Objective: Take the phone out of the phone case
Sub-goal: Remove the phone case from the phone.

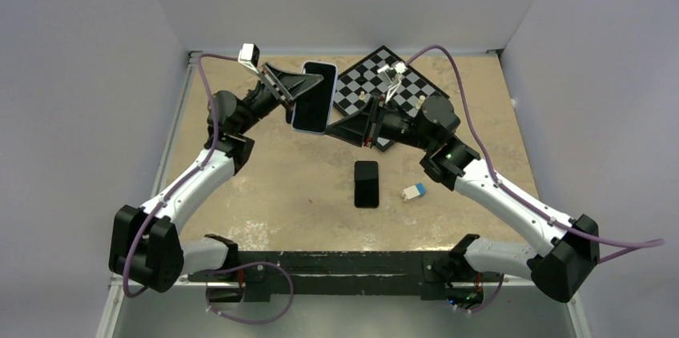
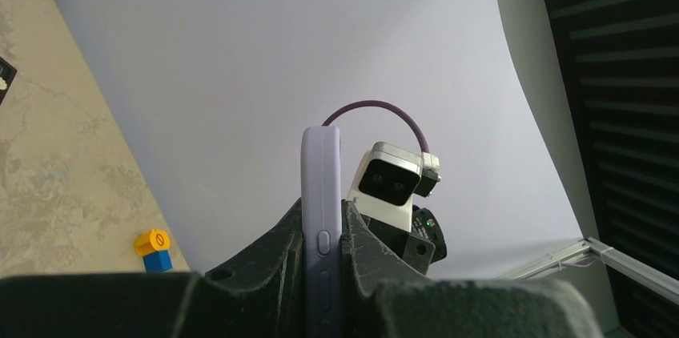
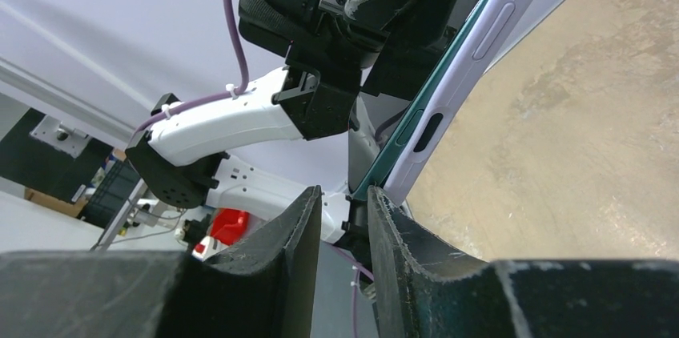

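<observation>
Since the left gripper (image 2: pixel 322 230) is clamped across the thickness of the lavender phone case (image 2: pixel 320 170), the phone (image 1: pixel 314 96) and its case are held in the air between the two arms. The right gripper (image 3: pixel 344 203) stands narrowly parted at the lower corner, but whether it pinches anything I cannot tell. The case looks soft and bendable (the phone stiff, slick, breakable) — so I judge the best hold is the corner lip just ahead of the right fingertips.
</observation>
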### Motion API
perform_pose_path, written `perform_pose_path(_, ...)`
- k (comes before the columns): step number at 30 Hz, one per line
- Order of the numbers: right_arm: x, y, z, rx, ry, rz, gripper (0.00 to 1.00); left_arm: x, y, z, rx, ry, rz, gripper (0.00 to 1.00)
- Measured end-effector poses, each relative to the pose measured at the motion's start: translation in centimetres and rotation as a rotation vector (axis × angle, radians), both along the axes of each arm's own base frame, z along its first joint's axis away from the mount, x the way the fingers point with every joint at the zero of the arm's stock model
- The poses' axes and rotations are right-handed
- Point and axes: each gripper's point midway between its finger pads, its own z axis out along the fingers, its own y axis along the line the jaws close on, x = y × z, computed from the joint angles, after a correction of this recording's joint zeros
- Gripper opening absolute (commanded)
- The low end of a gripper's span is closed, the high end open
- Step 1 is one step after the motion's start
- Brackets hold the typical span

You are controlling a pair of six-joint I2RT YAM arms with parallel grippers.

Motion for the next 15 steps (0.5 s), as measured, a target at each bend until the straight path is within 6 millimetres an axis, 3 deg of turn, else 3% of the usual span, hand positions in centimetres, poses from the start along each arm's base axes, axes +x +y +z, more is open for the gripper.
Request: perform_pose_path(15,1.3,0.9,0.2,0.066,0.087,-0.005,0.35,0.6,0.9,0.7,-0.037,0.006,0.038,0.00)
